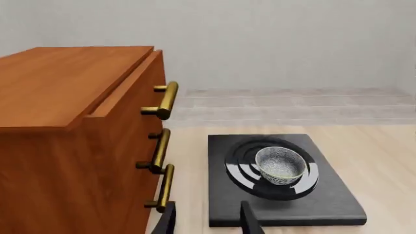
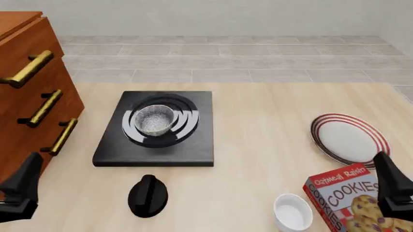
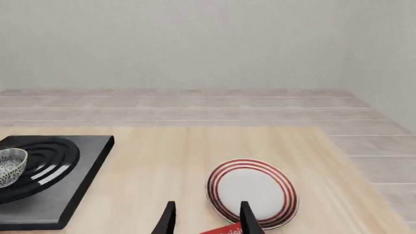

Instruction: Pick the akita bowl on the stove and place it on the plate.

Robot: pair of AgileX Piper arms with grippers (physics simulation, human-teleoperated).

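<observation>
The akita bowl (image 2: 154,120) (image 1: 281,165) (image 3: 9,167), speckled grey-white inside, stands upright on the ringed burner of the black stove (image 2: 187,150) (image 1: 293,209) (image 3: 78,170). The red-striped white plate (image 2: 348,137) (image 3: 254,190) lies on the table to the right and has nothing on it. My left gripper (image 2: 24,186) (image 1: 208,222) is low at the near left, open, short of the stove's near edge. At the near right, just short of the plate, my right gripper (image 2: 390,181) (image 3: 208,220) is also open. Neither holds anything.
A wooden cabinet (image 2: 32,96) (image 1: 65,122) with brass handles stands close to the stove's left side. A black knob (image 2: 148,195) lies in front of the stove. A plain white small bowl (image 2: 292,212) and a cookies box (image 2: 348,200) sit at the near right.
</observation>
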